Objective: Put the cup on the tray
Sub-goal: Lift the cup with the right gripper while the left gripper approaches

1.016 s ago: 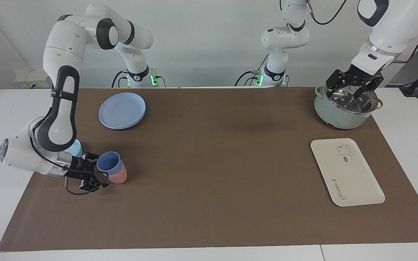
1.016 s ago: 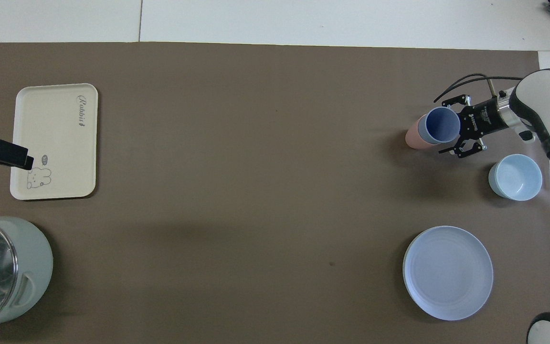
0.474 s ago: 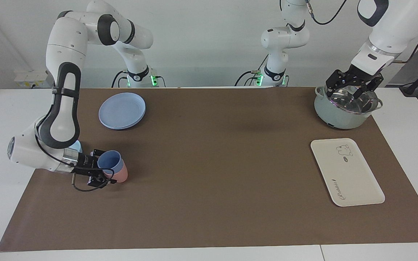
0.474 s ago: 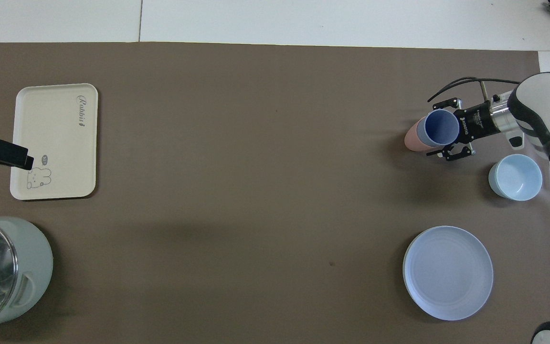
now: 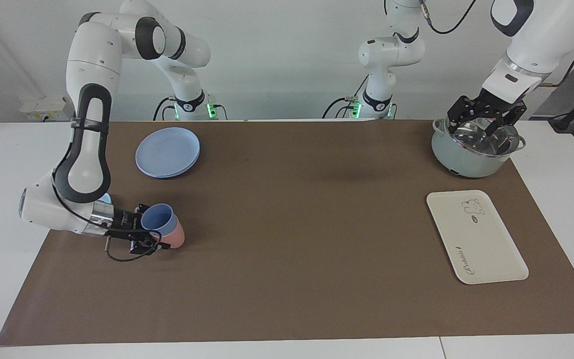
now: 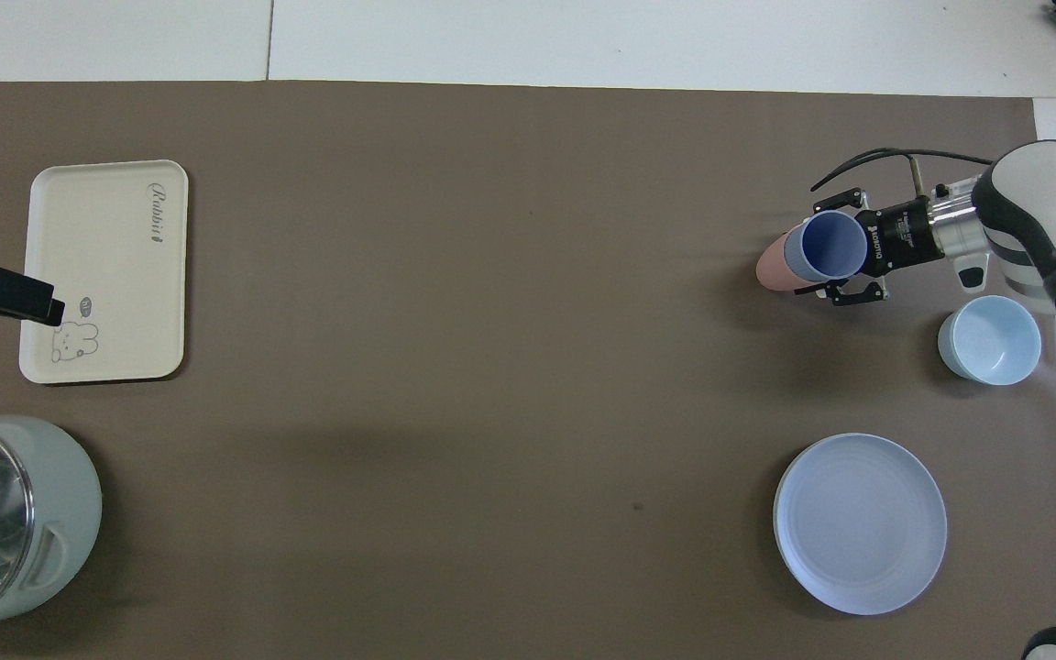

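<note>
The periwinkle-blue cup (image 5: 156, 218) (image 6: 826, 246) sits nested in a salmon-pink tumbler (image 5: 176, 238) (image 6: 769, 271) at the right arm's end of the brown mat. My right gripper (image 5: 152, 228) (image 6: 829, 247) reaches in slanting down, with a finger on each side of the cup, shut on it. The stack leans a little. The cream-white tray (image 5: 476, 239) (image 6: 106, 266) lies flat and bare at the left arm's end of the mat. My left gripper (image 5: 486, 122) hangs open high over the tray and waits; in the overhead view only its dark tip (image 6: 1, 295) shows.
A pale green pot (image 5: 471, 154) (image 6: 5, 513) stands nearer to the robots than the tray. A light-blue bowl (image 6: 991, 339) stands beside the right gripper's wrist. A round blue plate (image 5: 167, 152) (image 6: 860, 522) lies nearer to the robots than the cups.
My right gripper has slid toward the table's middle, and the blue cup and the pink tumbler have moved with it. Its fingers have drawn in on the cup. The left arm has not moved.
</note>
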Available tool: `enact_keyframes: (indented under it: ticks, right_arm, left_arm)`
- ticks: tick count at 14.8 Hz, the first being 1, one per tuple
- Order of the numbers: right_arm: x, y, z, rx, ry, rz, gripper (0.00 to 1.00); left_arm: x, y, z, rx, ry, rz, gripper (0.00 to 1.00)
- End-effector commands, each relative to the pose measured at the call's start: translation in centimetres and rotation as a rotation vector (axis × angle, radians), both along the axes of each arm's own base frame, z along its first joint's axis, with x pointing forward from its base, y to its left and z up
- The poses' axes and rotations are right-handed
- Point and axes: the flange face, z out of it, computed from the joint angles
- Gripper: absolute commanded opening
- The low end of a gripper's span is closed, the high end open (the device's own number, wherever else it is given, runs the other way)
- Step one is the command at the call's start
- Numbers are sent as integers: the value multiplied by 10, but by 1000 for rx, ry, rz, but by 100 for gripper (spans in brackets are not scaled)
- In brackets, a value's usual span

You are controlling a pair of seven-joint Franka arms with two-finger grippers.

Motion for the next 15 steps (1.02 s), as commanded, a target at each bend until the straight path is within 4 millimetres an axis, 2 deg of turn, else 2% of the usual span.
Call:
enact_keyframes:
  ticks: [1,3,5,10,15]
  right_arm:
    - [-10,33,33,27,-39,31,0]
    - [-14,66,56,16,-41,47,0]
    - [-20,108,84,-11,-17,38,0]
    - [-31,197,137,-63,23,1,0]
    - [-49,301,169,-186,76,-54,0]
  left_arm:
    - [-9,2,2,19,4,11,100]
    - [-9,2,2,19,4,11,100]
    - [-9,2,2,19,4,11,100]
    - [-9,2,1,18,6,11,100]
    - [-9,2,2,19,4,11,100]
